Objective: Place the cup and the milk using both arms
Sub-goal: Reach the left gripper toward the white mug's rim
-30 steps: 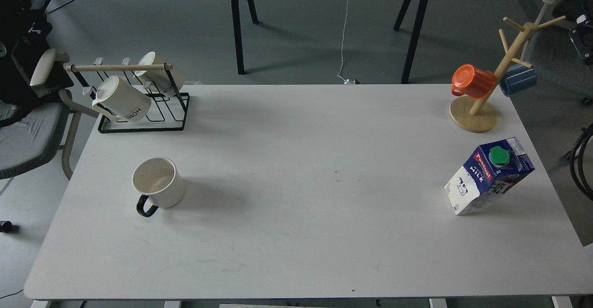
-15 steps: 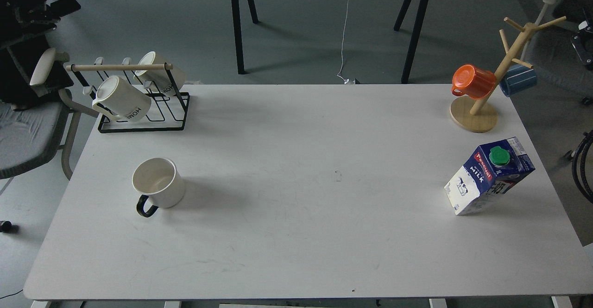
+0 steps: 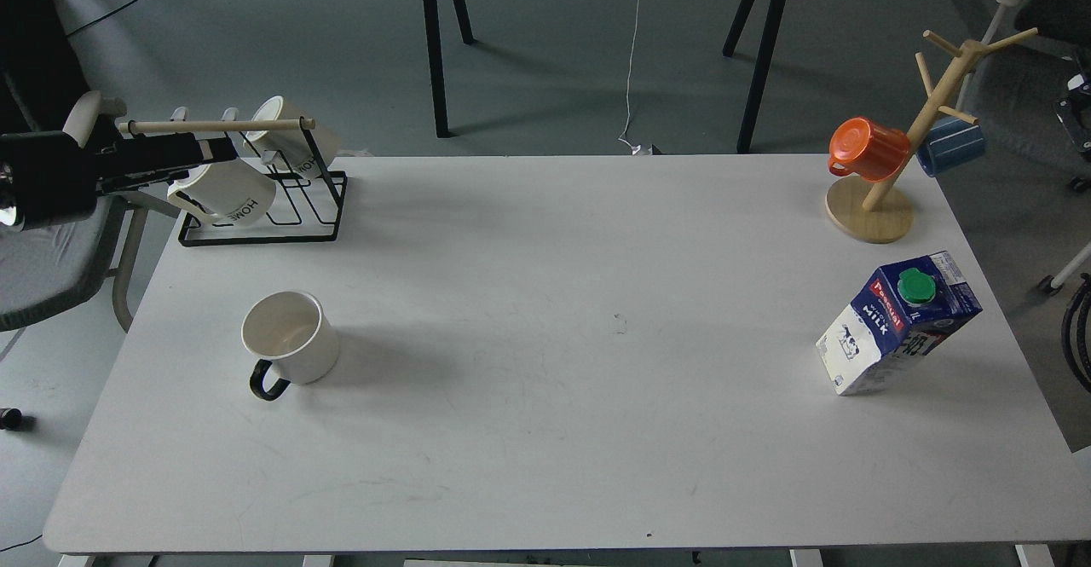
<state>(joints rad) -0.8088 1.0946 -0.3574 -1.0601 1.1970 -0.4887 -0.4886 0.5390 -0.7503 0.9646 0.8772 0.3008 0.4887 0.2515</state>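
The cup (image 3: 285,344) is a cream-white mug with a black loop handle toward me. It stands upright on the left of the white table (image 3: 545,431). The milk (image 3: 897,321) is a blue-and-white carton with a green cap, on the right side of the table. My left arm comes in from the left edge. Its gripper (image 3: 217,151) points right over the mug rack, well behind the cup and apart from it. Its fingers look like one dark bar. Only a dark piece (image 3: 1077,111) of what may be my right arm shows at the right edge, far behind the milk.
A black wire rack (image 3: 264,209) with a wooden bar holds two white "HOME" mugs (image 3: 223,192) at the back left. A wooden mug tree (image 3: 871,209) with an orange mug (image 3: 868,149) and a blue mug (image 3: 950,146) stands at the back right. A grey chair (image 3: 43,260) is left of the table.
My left arm has swung in from the upper left and now reaches over the mug rack. The dark piece at the right edge has moved down slightly. The cup and the milk have not moved.
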